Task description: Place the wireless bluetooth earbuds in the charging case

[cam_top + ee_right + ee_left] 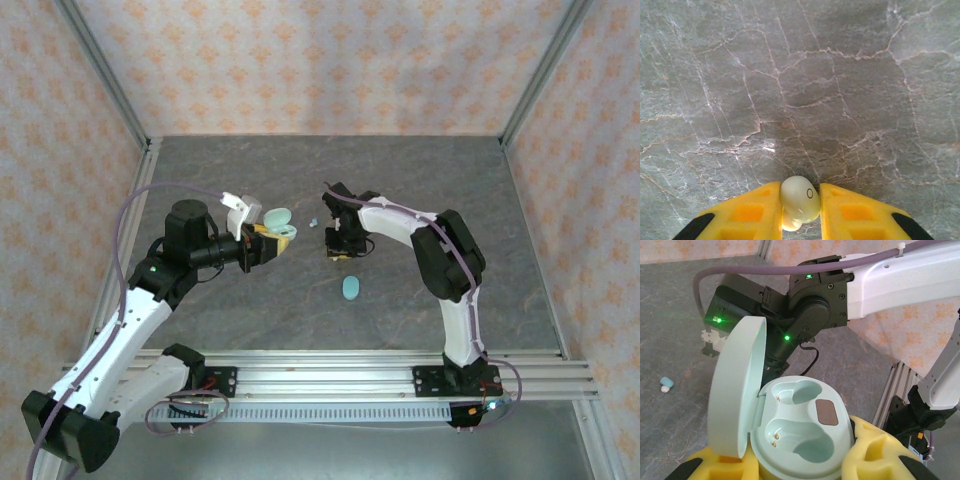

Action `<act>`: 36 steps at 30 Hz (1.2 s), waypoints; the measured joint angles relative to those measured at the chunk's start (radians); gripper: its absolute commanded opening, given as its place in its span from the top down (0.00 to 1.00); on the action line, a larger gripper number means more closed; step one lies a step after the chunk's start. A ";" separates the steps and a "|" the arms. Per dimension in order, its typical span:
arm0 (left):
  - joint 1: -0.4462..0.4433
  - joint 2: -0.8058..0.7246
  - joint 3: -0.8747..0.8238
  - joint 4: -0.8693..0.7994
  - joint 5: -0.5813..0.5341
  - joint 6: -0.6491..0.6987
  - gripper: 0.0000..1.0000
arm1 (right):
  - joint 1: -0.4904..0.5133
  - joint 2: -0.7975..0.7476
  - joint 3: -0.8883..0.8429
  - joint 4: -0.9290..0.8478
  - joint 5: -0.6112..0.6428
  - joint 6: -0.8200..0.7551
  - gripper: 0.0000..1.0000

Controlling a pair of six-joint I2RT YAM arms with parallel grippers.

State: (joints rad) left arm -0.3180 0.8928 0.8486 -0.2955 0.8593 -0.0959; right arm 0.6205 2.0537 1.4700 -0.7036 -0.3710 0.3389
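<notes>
The top camera sits above and behind the arm bases [195, 378], looking down and forward over the whole table [300, 300] to its far edge and the walls [320, 60]. The left wrist camera looks along its own fingers [875, 452], very near the case [800, 435] between them, facing across the table toward the right arm [815, 300], which the top view also takes in. The right wrist camera faces straight down at the tabletop from close by, its fingers and an earbud [800, 197] at the bottom edge.

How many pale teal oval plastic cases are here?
2. The open pale teal case is clamped in the left gripper; the closed case lies on the grey table, untouched. More may be hidden behind the arms.
</notes>
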 measured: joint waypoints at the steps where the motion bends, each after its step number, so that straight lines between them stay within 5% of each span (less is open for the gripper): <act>1: 0.000 0.000 0.000 0.000 0.000 0.000 0.89 | 0.000 0.000 0.000 0.000 0.000 0.000 0.79; 12: -0.019 0.002 -0.006 0.046 0.013 0.027 0.88 | 0.000 -0.051 0.003 -0.048 0.075 -0.014 0.83; 25: -0.204 0.204 0.005 0.212 -0.040 0.113 0.91 | 0.000 -0.516 0.045 -0.265 0.298 -0.024 0.85; 36: -0.292 0.412 0.105 0.417 -0.102 0.094 0.92 | 0.013 -0.834 0.084 -0.367 0.292 0.075 0.85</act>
State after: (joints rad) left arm -0.6098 1.3052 0.9539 0.1219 0.7574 -0.0021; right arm 0.6334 1.2201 1.5536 -1.0710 -0.0792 0.4137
